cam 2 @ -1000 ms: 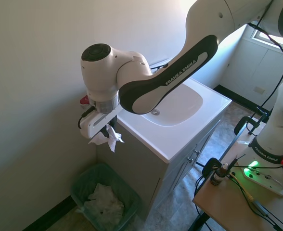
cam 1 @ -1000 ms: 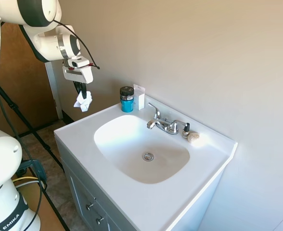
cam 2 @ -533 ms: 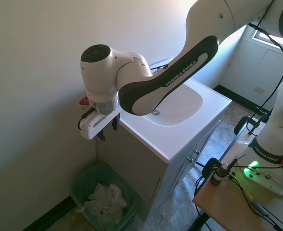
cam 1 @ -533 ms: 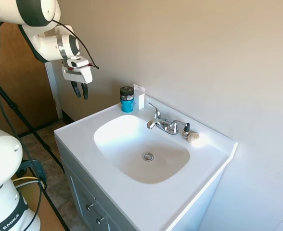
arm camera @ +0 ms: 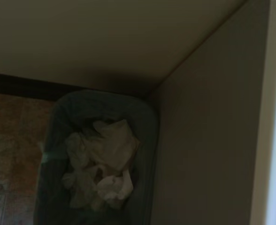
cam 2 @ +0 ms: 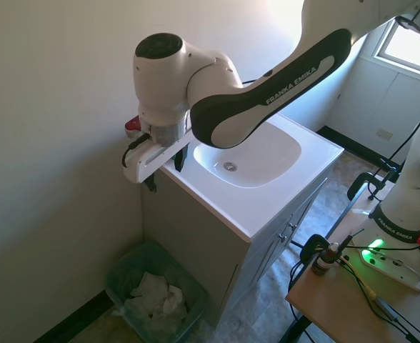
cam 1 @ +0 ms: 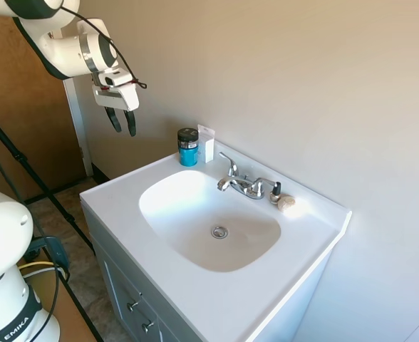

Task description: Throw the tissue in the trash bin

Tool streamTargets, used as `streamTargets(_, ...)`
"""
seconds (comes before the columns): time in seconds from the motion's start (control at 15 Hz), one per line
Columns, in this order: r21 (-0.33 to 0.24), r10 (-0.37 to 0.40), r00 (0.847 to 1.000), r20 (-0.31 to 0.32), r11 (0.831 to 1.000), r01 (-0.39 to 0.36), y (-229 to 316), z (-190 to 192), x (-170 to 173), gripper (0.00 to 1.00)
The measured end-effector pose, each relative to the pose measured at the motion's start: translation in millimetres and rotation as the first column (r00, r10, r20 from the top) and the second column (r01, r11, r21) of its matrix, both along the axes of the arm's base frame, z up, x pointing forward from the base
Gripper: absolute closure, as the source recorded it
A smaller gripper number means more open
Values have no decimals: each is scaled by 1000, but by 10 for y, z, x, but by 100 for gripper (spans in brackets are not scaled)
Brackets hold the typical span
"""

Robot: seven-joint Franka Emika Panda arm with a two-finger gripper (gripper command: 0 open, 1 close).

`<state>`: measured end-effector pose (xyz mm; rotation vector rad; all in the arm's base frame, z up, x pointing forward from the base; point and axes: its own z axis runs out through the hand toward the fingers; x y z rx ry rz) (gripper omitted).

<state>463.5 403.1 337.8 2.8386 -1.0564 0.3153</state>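
The crumpled white tissue (cam 2: 155,293) lies inside the grey-green trash bin (cam 2: 121,266) on the floor beside the vanity, among other white paper. The wrist view looks straight down on the same bin (arm camera: 147,122) with the tissue (arm camera: 111,143) in it. My gripper (cam 1: 122,122) hangs open and empty high above the bin, left of the sink counter. In the second exterior view the gripper (cam 2: 164,171) sits by the vanity's corner, fingers apart with nothing between them.
The white sink vanity (cam 1: 124,214) stands just right of the gripper. A blue jar with a black lid (cam 1: 188,147) and a small white card (cam 1: 207,143) stand at its back corner, with the faucet (cam 1: 242,182) and a beige pebble-like lump (cam 1: 286,203) further along.
One second ago the tissue hung from the shut gripper; the fingers opened and it dropped into the bin. Since then the empty gripper has risen.
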Motion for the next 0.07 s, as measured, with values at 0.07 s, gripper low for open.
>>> streamTargets(0.07,1,-2,1000,8,1000,2,-48,75,-46,0)
